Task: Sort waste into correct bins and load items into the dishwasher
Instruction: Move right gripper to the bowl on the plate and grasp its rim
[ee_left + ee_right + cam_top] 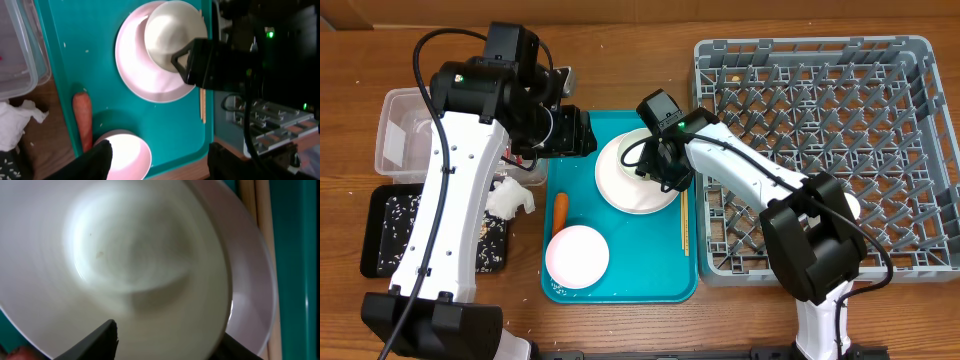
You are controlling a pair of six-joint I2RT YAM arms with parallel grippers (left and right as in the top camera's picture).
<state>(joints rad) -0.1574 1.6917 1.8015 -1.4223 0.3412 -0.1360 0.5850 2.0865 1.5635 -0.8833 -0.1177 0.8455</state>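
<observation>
A white bowl [625, 160] lies tilted on a pale pink plate [630, 202] on the teal tray [620, 285]. My right gripper [660, 170] is open, and its jaws [170, 340] straddle the rim of the bowl [140, 255]. My left gripper [582, 132] hovers open and empty over the tray's left part. In its view the jaws [160, 162] frame a small pink plate [130, 150]. An orange carrot [560, 208] lies at the tray's left edge. A crumpled napkin [510, 198] lies on the table beside it. The red wrapper is not clearly visible.
The clear tub [400, 125] stands at the far left, with the black tray [385, 235] holding rice grains in front of it. The grey dish rack [840, 100] fills the right side. Chopsticks [684, 230] lie along the teal tray's right edge.
</observation>
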